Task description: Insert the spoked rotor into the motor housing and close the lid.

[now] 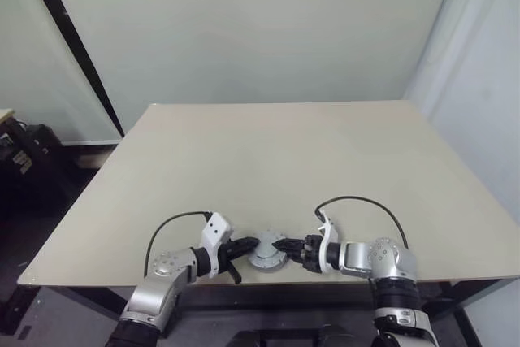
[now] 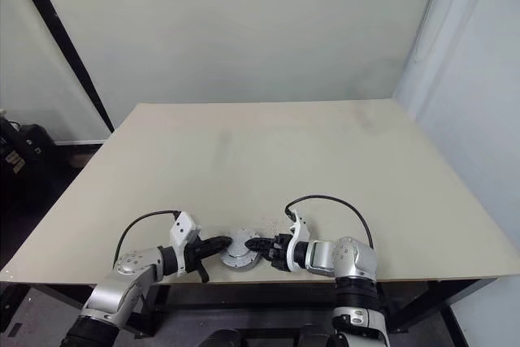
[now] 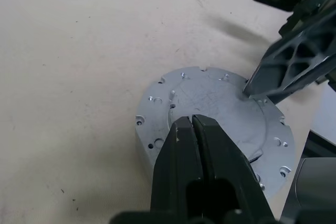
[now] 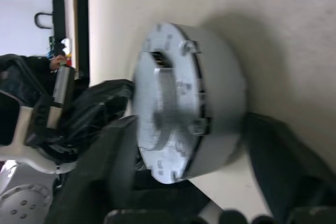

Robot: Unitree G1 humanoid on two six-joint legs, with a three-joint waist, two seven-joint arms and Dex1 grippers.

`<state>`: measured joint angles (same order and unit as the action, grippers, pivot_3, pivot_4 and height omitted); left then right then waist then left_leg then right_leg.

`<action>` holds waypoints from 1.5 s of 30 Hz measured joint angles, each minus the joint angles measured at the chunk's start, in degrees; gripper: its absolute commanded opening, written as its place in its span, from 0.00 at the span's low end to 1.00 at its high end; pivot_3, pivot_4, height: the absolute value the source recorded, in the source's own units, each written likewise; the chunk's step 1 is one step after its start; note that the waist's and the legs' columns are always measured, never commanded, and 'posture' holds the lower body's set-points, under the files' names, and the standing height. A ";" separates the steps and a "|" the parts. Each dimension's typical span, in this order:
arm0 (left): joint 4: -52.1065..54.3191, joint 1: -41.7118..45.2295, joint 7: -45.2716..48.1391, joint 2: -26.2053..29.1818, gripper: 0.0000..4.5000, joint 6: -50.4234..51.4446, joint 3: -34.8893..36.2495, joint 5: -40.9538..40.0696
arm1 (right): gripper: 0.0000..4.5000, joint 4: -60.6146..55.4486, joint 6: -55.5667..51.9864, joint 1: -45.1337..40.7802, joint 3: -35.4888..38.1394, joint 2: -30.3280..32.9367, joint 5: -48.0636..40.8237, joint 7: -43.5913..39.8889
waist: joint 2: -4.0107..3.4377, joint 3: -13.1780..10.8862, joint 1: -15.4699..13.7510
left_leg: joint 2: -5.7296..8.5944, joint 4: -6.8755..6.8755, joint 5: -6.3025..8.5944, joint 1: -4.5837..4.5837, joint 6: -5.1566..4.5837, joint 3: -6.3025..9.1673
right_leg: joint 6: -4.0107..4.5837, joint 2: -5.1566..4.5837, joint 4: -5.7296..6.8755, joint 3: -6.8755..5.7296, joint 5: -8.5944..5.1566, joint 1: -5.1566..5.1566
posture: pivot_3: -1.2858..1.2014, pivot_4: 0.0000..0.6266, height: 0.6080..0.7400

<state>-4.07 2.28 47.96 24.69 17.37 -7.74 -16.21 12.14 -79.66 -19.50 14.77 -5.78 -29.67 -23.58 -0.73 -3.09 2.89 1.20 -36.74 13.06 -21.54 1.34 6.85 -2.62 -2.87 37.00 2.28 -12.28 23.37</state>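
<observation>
Soft, even room light fills the head views and leaves the pale surface (image 1: 325,168) bright and free of glare, with only faint shadows under the arms, while the right wrist view is smeared with blur, its lid (image 4: 163,114) and dark fingers (image 4: 283,166) out of focus.

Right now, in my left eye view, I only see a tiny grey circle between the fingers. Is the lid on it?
Observer: Yes. The left wrist view shows the lid flat on the motor housing, covering it.
Operator: What are the left fingers doing?
Observer: The left gripper is shut, its tips over the lid's middle.
Operator: And the right ones?
Observer: The right gripper is open, one finger each side of the housing.
</observation>
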 measured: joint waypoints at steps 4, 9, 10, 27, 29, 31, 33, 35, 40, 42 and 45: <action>0.24 -0.10 -0.14 -0.07 0.00 0.11 0.05 -0.12 | 0.31 0.09 -0.13 0.10 0.72 -0.04 -1.62 -0.08 | -0.03 0.09 0.26 | -0.05 0.11 0.00 0.04 0.00 -0.02 | 0.01 0.02 0.01 -0.01 0.00 0.00 | 0.52 0.00 1.00; 0.54 0.07 -0.80 -0.09 0.00 0.99 0.20 -0.18 | 0.28 0.15 -0.44 0.06 1.19 -0.13 -2.68 -0.08 | -0.20 0.21 0.37 | -0.05 0.11 0.00 0.10 0.01 -0.02 | 0.01 0.02 0.00 -0.01 -0.01 0.00 | 0.52 0.00 1.00; 0.60 0.07 -0.97 -0.14 0.00 1.15 0.22 -0.22 | 0.28 0.18 -0.45 0.08 1.26 -0.12 -2.86 0.05 | -0.20 0.21 0.37 | -0.05 0.11 0.00 0.10 0.01 -0.03 | 0.01 0.02 -0.01 -0.01 -0.01 0.01 | 0.52 0.00 1.00; 1.46 1.51 -5.94 -0.96 0.78 23.97 22.17 -21.06 | 0.28 0.14 -0.19 0.67 1.82 -0.34 -4.82 1.19 | -0.17 0.18 1.41 | -0.05 0.23 0.00 -0.09 -0.01 0.04 | 0.00 0.01 -0.11 -0.04 0.00 0.09 | 0.52 0.00 1.00; 1.85 1.48 -6.97 -0.64 0.95 27.00 25.55 -24.42 | 0.28 0.09 0.11 1.04 2.66 -0.70 -5.30 1.47 | -0.17 0.17 1.38 | -0.03 0.25 0.00 -0.09 -0.01 0.05 | 0.00 0.00 -0.15 -0.04 0.00 0.07 | 0.52 0.00 1.00; 2.50 0.90 -8.15 -0.73 1.00 29.42 27.49 -27.02 | 0.28 0.06 0.29 1.28 3.38 -1.07 -5.92 1.82 | -0.15 0.15 1.38 | -0.01 0.25 0.00 -0.10 0.00 0.06 | 0.00 -0.01 -0.19 -0.03 0.00 0.07 | 0.52 0.00 1.00; 3.31 0.19 -9.18 -1.39 1.00 31.39 28.49 -28.95 | 0.28 -0.08 0.28 1.73 4.11 -1.47 -6.46 2.13 | -0.11 0.12 1.38 | 0.00 0.25 0.01 -0.13 0.00 0.05 | 0.00 -0.02 -0.21 -0.03 0.00 0.07 | 0.52 0.00 1.00; 3.98 -0.47 -10.38 -2.58 1.00 32.88 29.13 -30.65 | 0.28 -0.25 0.05 1.82 5.12 -1.66 -7.08 2.42 | -0.06 0.02 1.38 | 0.00 0.24 0.00 -0.16 0.00 0.06 | 0.00 -0.02 -0.21 -0.03 0.00 0.08 | 0.52 0.00 1.00; 4.74 -2.15 -13.41 -5.28 1.00 35.86 29.66 -34.12 | 0.26 -2.46 -0.70 1.77 7.28 -1.98 -10.17 3.03 | 0.04 -0.05 1.40 | -0.03 0.30 0.01 -0.16 0.01 0.06 | 0.00 -0.01 -0.21 -0.04 0.00 0.13 | 0.52 0.00 1.00; 5.42 -2.74 -14.29 -6.01 1.00 37.40 29.69 -35.75 | 0.26 -3.16 -1.18 1.64 7.43 -2.01 -11.42 3.51 | 0.06 -0.06 1.40 | -0.03 0.36 0.01 -0.16 0.01 0.05 | 0.00 -0.01 -0.22 -0.03 -0.01 0.15 | 0.52 0.00 1.00; 5.88 -3.42 -15.31 -7.22 1.00 39.32 29.69 -38.06 | 0.26 -4.20 -1.83 1.07 7.48 -2.05 -13.55 4.39 | 0.06 -0.07 1.41 | -0.02 0.45 0.01 -0.16 0.00 0.04 | 0.00 -0.01 -0.24 -0.02 -0.01 0.19 | 0.52 0.00 1.00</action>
<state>1.81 -1.14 32.65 17.46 56.68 21.95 -54.27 7.94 -81.49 -18.43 22.25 -7.83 -43.21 -19.18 -0.67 -3.16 4.30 1.18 -36.30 13.07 -21.70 1.35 6.89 -2.62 -2.88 36.76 2.26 -12.28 23.56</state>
